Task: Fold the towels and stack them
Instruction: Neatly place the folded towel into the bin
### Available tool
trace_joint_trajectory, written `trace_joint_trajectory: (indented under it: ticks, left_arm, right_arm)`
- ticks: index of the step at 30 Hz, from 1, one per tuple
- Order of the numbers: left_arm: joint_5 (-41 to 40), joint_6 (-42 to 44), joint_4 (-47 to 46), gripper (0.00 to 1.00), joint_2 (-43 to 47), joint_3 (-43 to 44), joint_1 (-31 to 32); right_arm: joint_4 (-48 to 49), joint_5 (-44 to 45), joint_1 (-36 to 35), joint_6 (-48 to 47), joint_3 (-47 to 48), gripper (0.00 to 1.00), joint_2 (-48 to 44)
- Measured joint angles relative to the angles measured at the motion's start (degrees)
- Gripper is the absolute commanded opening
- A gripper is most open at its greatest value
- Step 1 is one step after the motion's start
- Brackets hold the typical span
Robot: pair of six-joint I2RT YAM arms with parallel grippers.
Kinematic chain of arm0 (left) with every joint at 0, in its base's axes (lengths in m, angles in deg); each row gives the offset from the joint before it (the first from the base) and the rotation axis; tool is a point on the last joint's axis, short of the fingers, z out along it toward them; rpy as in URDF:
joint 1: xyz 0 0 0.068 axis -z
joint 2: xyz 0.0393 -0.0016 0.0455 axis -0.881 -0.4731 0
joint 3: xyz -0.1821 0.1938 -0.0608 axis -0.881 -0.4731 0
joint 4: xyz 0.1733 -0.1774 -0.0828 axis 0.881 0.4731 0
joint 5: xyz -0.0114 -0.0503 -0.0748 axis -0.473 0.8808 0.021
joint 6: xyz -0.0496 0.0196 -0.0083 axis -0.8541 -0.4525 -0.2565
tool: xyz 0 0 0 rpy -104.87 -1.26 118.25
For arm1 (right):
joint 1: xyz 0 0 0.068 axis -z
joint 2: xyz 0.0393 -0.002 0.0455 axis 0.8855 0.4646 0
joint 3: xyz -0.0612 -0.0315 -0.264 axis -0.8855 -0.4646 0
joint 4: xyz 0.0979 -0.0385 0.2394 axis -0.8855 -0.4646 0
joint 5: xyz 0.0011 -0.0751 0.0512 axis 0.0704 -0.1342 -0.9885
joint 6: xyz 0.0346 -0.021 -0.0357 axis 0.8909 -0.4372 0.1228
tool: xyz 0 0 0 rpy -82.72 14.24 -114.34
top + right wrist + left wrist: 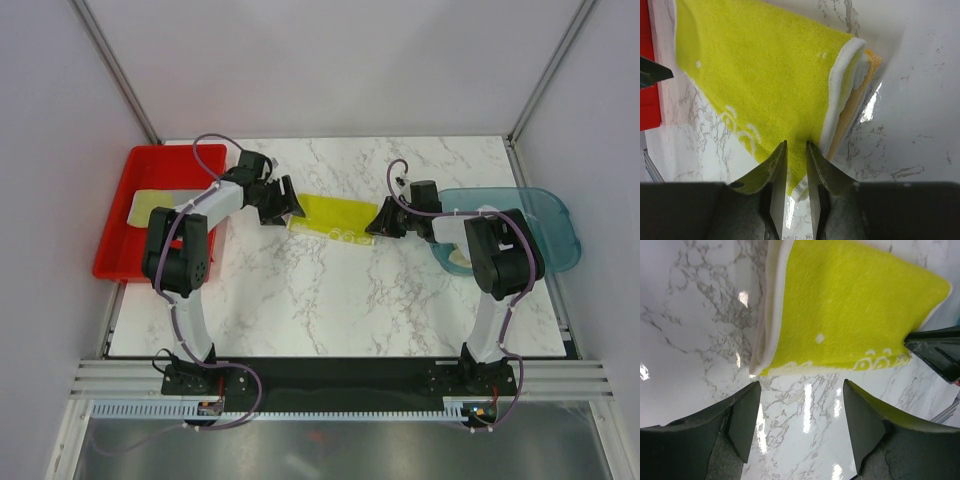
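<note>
Towel (765,75) between right fingers (777,167), before left fingers (742,425)

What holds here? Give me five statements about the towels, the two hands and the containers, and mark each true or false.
1. The right hand pinches an edge of the yellow towel. True.
2. The left hand is clamped on that towel. False: its fingers stand open, just short of the towel's corner.
3. The yellow towel lies in the red tray. False: it is on the marble table, between the two hands.
4. A pale towel lies in the red tray. True.
5. The teal bin sits on the left arm's side. False: it sits at the right edge of the table, by the right arm.
</note>
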Motion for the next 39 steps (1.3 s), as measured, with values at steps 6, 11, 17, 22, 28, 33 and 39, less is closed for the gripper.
trace_joint_trajectory:
  ticks: [6,11,17,22,28,33,39]
  left_arm:
    - [0.48,3.13,1.95,0.75,-2.08,7.78,-0.57]
    - [0.31,5.38,2.47,0.75,-7.63,11.21,-0.7]
    - [0.13,7.21,3.8,0.73,-11.85,14.8,-0.81]
    - [1.14,7.52,3.74,0.65,-13.86,16.96,-0.92]
    - [1.99,7.61,3.43,0.54,-14.56,16.98,-1.05]
    - [3.06,7.58,2.86,0.6,-14.75,16.96,-0.81]
    - [3.17,7.54,1.36,0.58,-14.75,16.63,0.66]
  right_arm:
    - [-0.46,-0.61,0.35,-1.75,0.28,0.24,0.35]
    - [-0.55,-1.09,0.61,-2.43,0.33,0.23,0.48]
    - [-0.66,-1.29,0.72,-2.93,0.33,0.24,0.48]
    - [-1.14,-1.44,0.81,-2.97,0.33,0.27,0.22]
    - [-4.7,-1.11,0.96,-2.32,0.33,0.42,-2.93]
    - [-6.47,-1.4,1.01,-0.74,0.35,0.57,-10.45]
    - [-6.47,-1.73,1.01,0.5,1.66,0.58,-18.93]
